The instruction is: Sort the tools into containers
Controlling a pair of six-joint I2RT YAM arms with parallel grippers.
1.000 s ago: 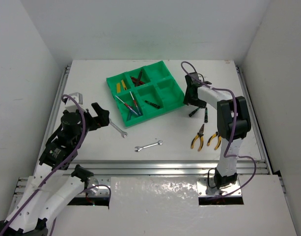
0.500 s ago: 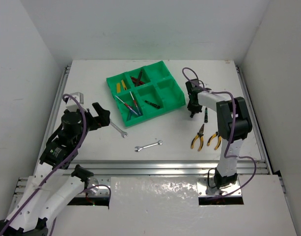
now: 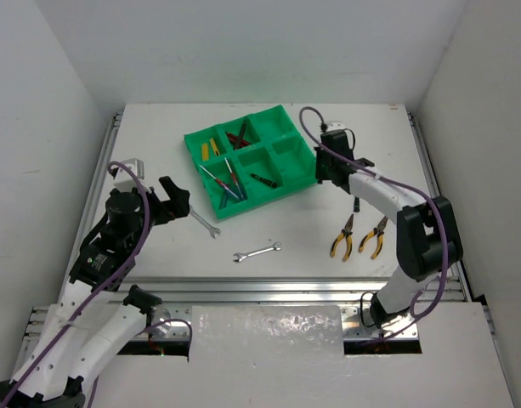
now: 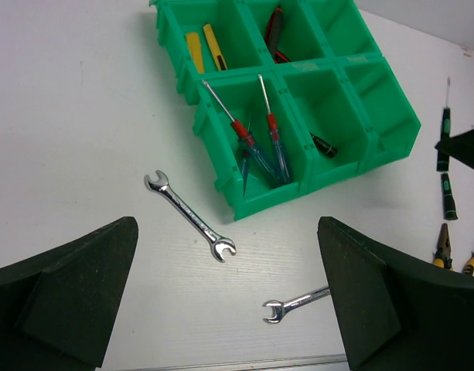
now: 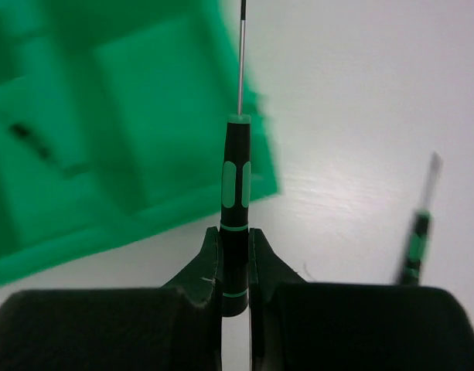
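Bright, even light; green tray (image 5: 167, 108) blurred in right wrist view.

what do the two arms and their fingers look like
The left arm and right arm share one design: white links joined by chunky black joints, with a purple cable looping loosely along each. The fingers are matte black, blocky wedges that taper towards the tips. No markings or labels are legible.

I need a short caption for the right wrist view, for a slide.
Right jaws clamp a green-and-black screwdriver near the green tray; a second screwdriver lies nearby.
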